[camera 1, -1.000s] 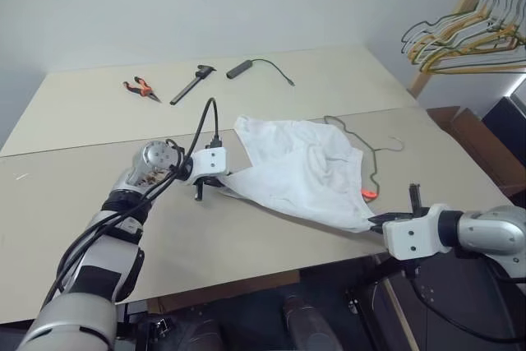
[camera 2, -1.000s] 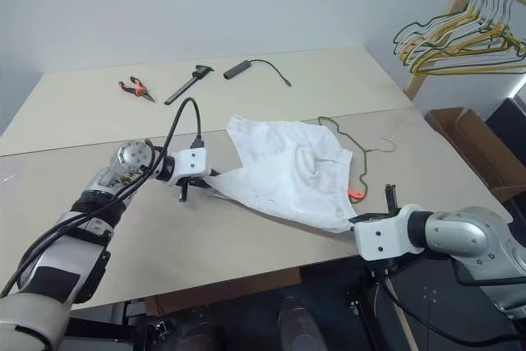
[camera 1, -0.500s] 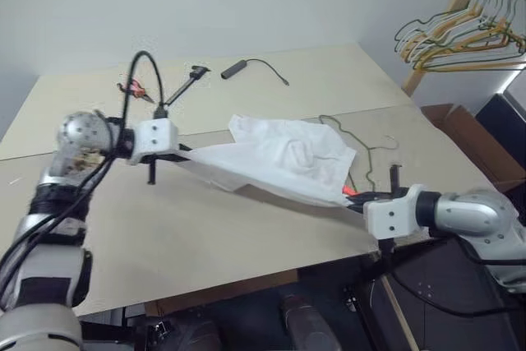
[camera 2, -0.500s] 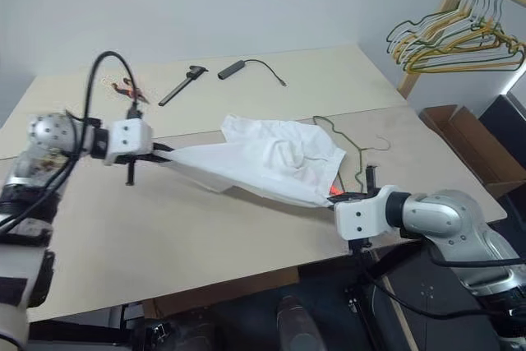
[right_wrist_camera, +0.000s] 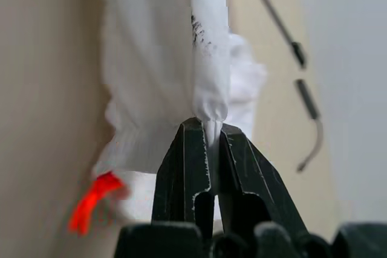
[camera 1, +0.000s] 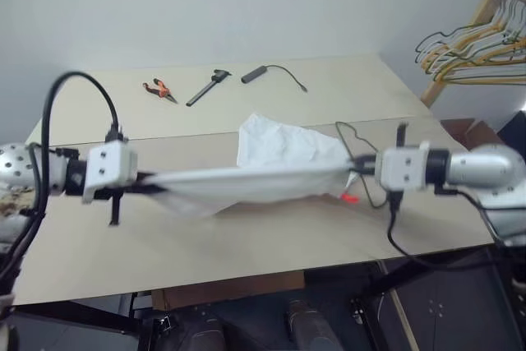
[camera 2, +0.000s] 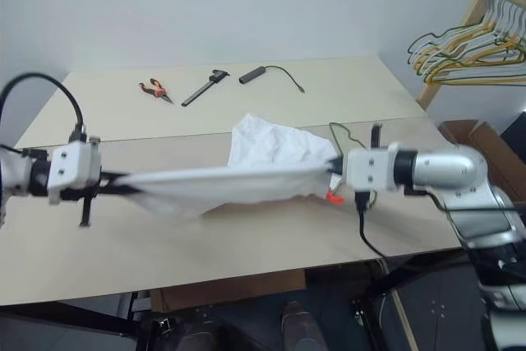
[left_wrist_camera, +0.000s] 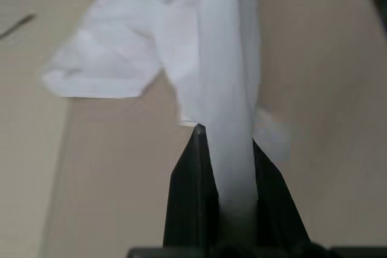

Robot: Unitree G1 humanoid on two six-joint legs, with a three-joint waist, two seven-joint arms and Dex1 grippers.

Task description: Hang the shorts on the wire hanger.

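Shorts (right_wrist_camera: 205, 46): orange-red tag (right_wrist_camera: 91, 200), dark unreadable marks.

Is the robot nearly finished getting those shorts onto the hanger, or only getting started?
Early days. Done: the left gripper and the right gripper have each pinched an end of the shorts, which are stretched between them with the rest drooping to the table. Left: the wire hanger lies on the table to the right of the shorts, so threading them onto it is not yet done.
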